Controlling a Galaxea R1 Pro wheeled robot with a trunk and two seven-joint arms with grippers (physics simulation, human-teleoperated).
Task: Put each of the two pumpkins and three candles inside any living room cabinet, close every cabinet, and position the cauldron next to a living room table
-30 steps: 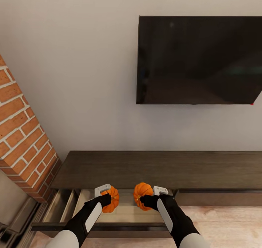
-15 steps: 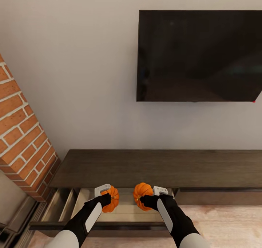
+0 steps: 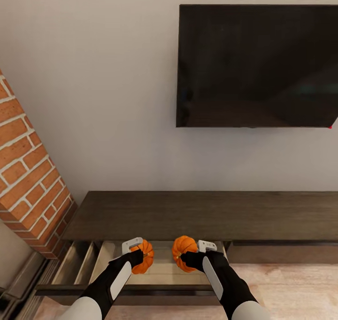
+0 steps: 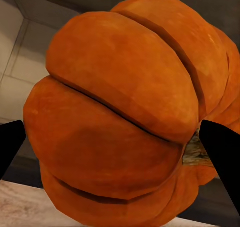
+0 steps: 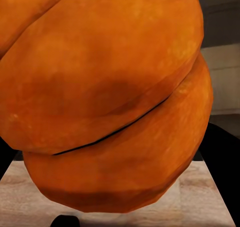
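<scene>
With a pumpkin [image 3: 144,256] pinched in the left fingers [image 3: 133,245] and another [image 3: 182,252] in the right [image 3: 206,245], both held over the open cabinet [image 3: 202,216] drawer [image 3: 164,268], each should be lowered before release.

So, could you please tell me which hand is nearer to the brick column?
Left. The left hand, holding a pumpkin over the open drawer, is closer to the brick column; the right hand, with its pumpkin, is farther away.

two pumpkins [image 3: 143,256] [image 3: 182,252], one cabinet [image 3: 202,215] with one drawer [image 3: 89,268] open, one television [image 3: 257,66], two grippers [image 3: 136,254] [image 3: 192,256].
</scene>
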